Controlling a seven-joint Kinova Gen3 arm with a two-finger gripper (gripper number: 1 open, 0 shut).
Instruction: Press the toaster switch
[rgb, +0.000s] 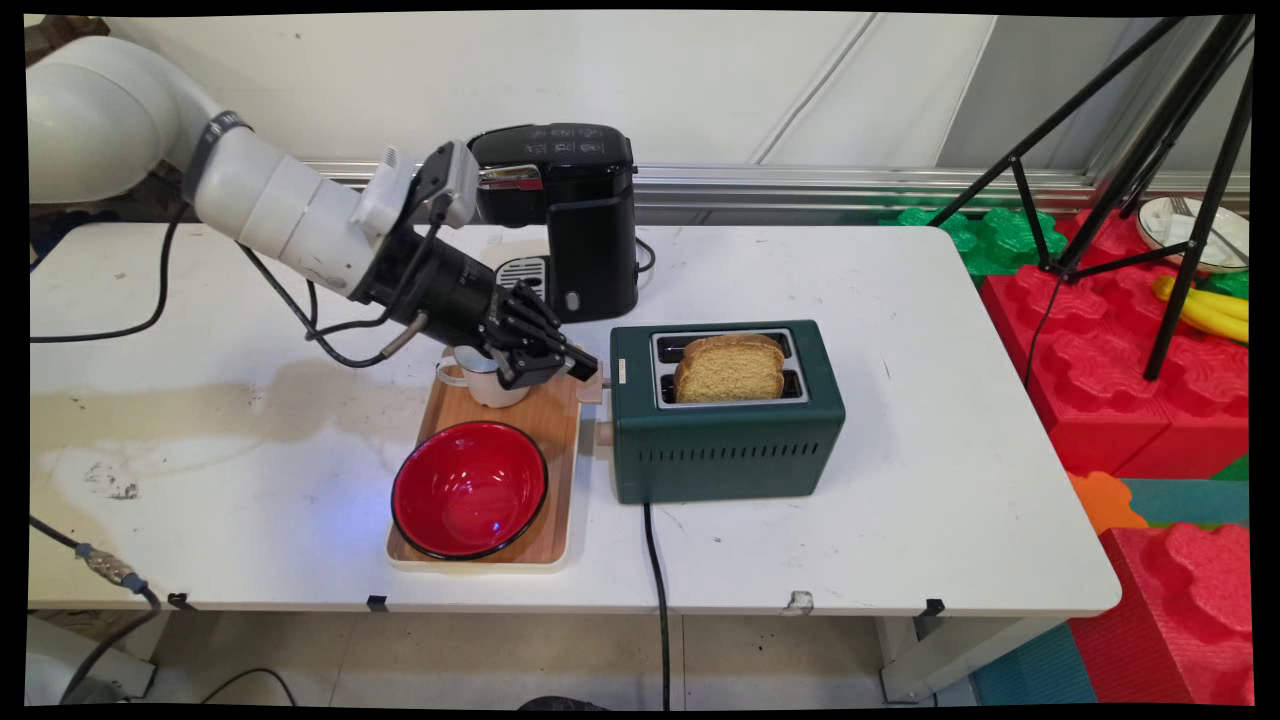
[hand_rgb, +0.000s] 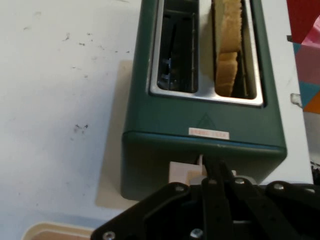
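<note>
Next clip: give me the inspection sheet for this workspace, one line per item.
Surface: white table, stained and scuffed on its left half.
Job's things: green toaster with a bread slice in one slot, the other slot empty; its cream lever sits on the end facing the gripper.
Clutter: wooden tray holding a red bowl and a white cup; black coffee machine behind.
Grippers: gripper shut, fingertips at the toaster's lever.
Cables: toaster cord over the near edge; arm cables hanging.
Surroundings: red foam blocks, black tripod, bananas.
</note>
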